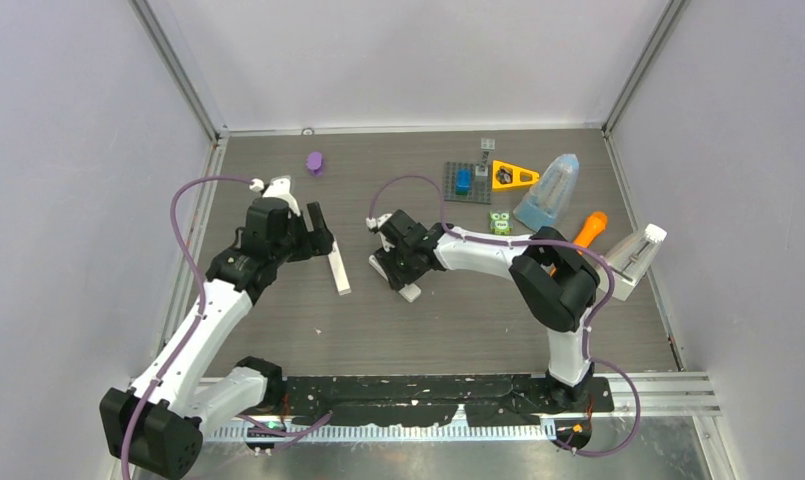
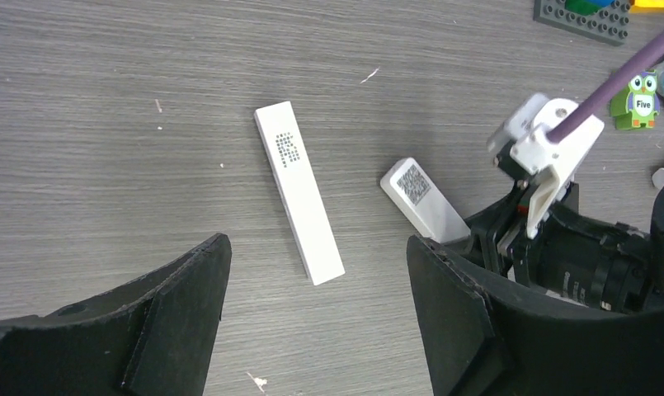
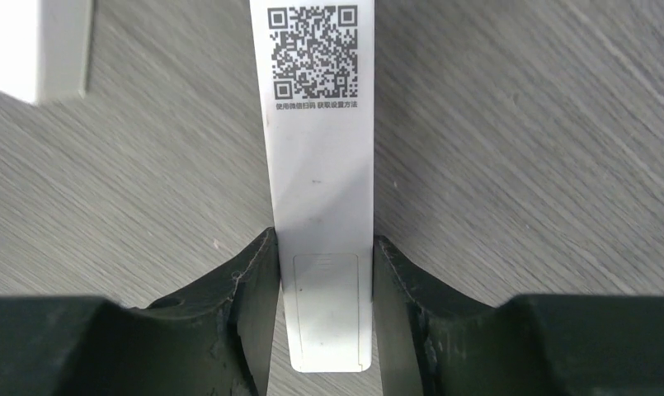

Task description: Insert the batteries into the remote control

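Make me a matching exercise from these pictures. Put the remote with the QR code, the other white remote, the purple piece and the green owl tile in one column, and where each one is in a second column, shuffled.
Column one
1. QR-code remote
2. other white remote
3. purple piece
4. owl tile

Column two
A. on its own toward the far left of the table
B. lying free under the open left gripper
C. just off the near right corner of the grey baseplate
D. clamped between the jaws of the right gripper

Pairs: 1-D, 2-B, 3-A, 4-C
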`<action>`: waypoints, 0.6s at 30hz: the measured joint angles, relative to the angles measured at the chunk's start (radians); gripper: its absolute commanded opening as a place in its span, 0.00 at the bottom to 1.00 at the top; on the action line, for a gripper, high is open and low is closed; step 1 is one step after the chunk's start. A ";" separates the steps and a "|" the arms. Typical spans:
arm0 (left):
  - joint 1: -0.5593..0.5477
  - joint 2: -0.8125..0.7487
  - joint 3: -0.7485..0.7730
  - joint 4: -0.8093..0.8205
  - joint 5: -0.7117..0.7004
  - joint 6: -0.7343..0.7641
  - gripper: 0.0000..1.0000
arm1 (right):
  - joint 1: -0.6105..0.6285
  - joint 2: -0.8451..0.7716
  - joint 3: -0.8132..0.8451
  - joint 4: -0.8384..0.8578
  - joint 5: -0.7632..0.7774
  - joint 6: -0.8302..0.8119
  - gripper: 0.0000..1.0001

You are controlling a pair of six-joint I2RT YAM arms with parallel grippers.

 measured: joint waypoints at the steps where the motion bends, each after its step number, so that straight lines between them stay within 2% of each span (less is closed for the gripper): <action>1: 0.002 -0.002 0.000 -0.006 0.000 0.003 0.79 | 0.000 0.009 0.011 0.006 0.000 0.035 0.24; 9: 0.006 -0.051 0.000 -0.052 -0.016 0.006 0.83 | 0.000 0.112 0.176 0.028 0.045 0.323 0.28; 12: 0.007 -0.078 0.003 -0.080 -0.023 0.003 0.87 | 0.000 0.158 0.234 0.032 0.069 0.402 0.39; 13: 0.007 -0.087 0.007 -0.095 -0.025 0.000 0.91 | 0.000 0.173 0.251 0.031 0.076 0.422 0.47; 15: 0.006 -0.102 0.019 -0.119 -0.032 -0.012 0.99 | 0.000 0.206 0.283 0.026 0.091 0.453 0.55; 18: 0.007 -0.122 0.036 -0.150 -0.053 -0.044 1.00 | 0.000 0.220 0.310 0.019 0.110 0.485 0.61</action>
